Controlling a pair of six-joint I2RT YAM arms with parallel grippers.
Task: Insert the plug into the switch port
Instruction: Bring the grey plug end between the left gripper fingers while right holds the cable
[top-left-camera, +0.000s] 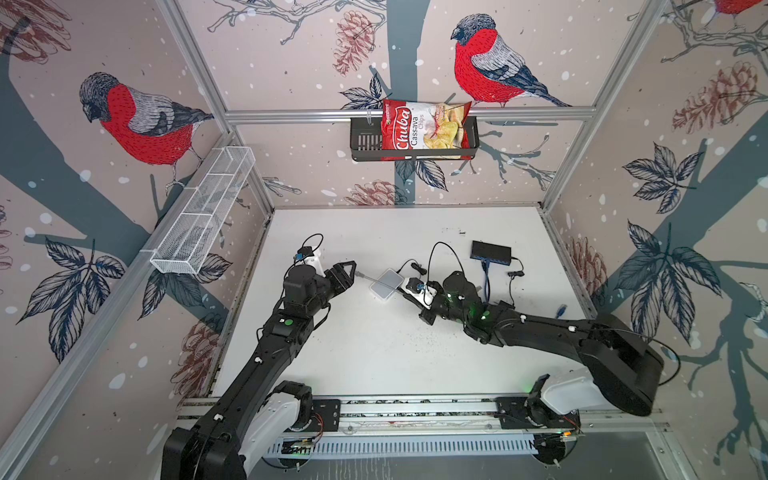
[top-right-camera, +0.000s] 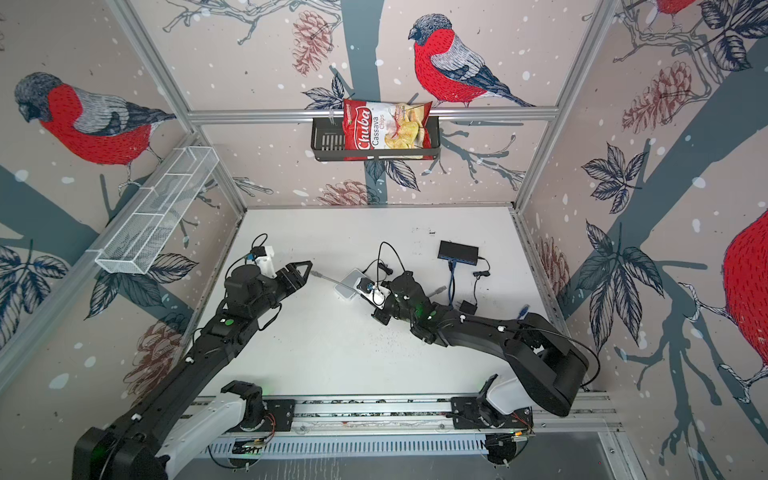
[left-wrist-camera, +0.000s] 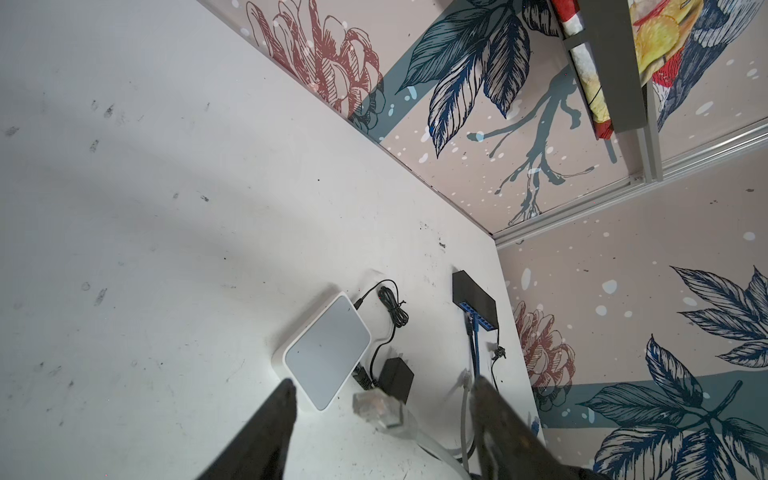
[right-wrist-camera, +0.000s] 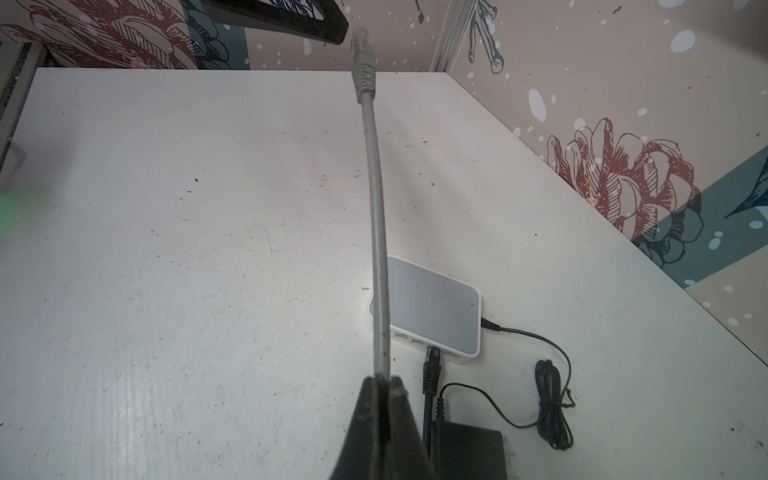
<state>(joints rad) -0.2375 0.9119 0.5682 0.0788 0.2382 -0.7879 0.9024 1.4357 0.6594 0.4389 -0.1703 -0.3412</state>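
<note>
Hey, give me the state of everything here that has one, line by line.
Right gripper: shut on the grey network cable.
Clear plastic plug: unplugged, held in the air.
Left gripper: open, fingers either side of plug.
White square switch: flat on table, two black cables plugged in.

We record a red cassava chips bag (top-left-camera: 424, 131) standing in a black basket (top-left-camera: 365, 141) hung on the rear rail. A white wire basket (top-left-camera: 203, 212) is fixed along the left wall. Bullfinch wallpaper (top-left-camera: 482, 62) covers all walls. The white surface (top-left-camera: 374, 353) carries dark specks and scuffs.
</note>
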